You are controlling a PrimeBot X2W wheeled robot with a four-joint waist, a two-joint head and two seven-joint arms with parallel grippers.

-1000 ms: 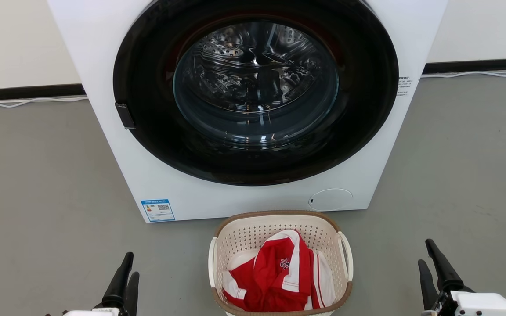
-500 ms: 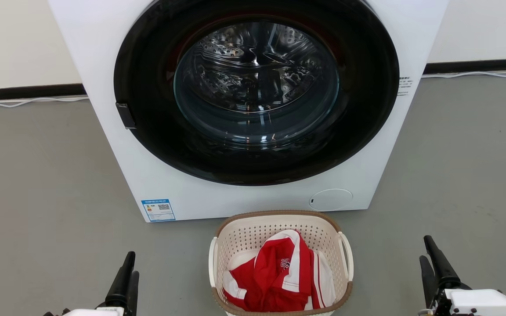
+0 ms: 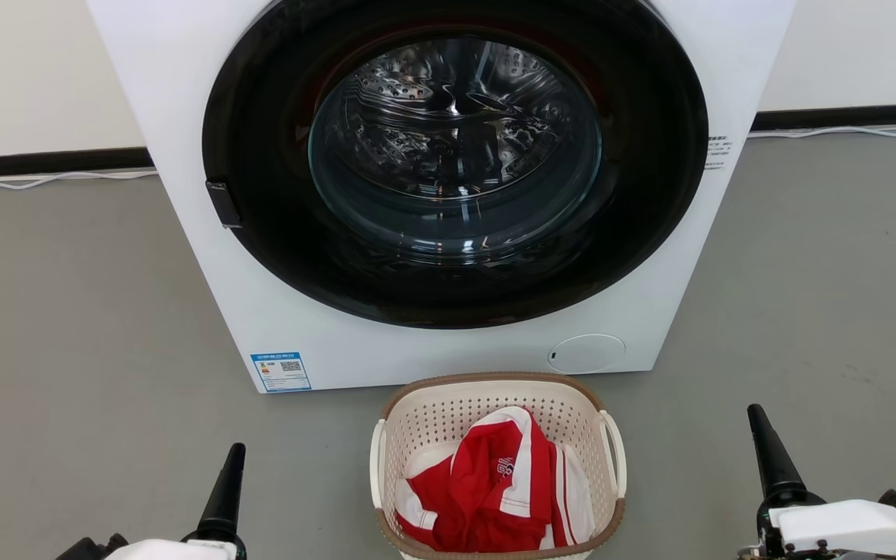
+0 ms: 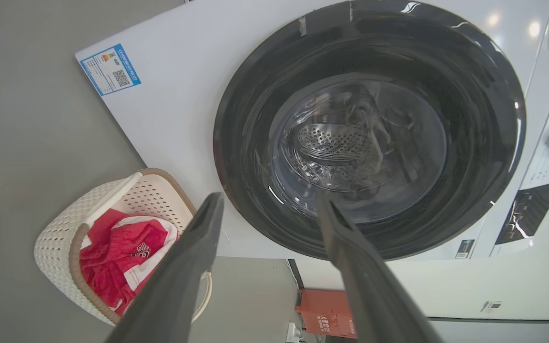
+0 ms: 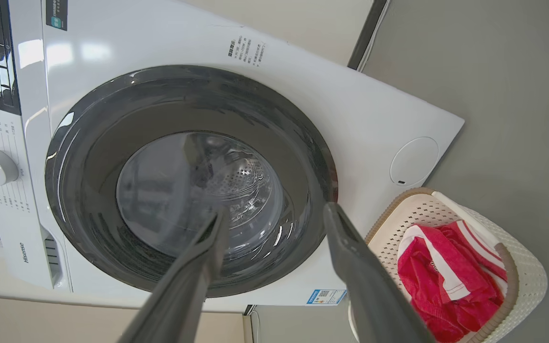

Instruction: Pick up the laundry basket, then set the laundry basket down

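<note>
Plainly, pickup hasn't begun: the laundry basket (image 3: 432, 420) sits between my left gripper (image 4: 269, 197) and right gripper (image 5: 275, 209), both spread empty.

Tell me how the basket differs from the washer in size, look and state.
The basket is far smaller than the washer. The basket has cream perforated walls and a brown rim; the washer is smooth white with a round dark door. The basket is open on top and holds a red-and-white garment; the washer's door is shut. Both stand on the grey floor.
</note>
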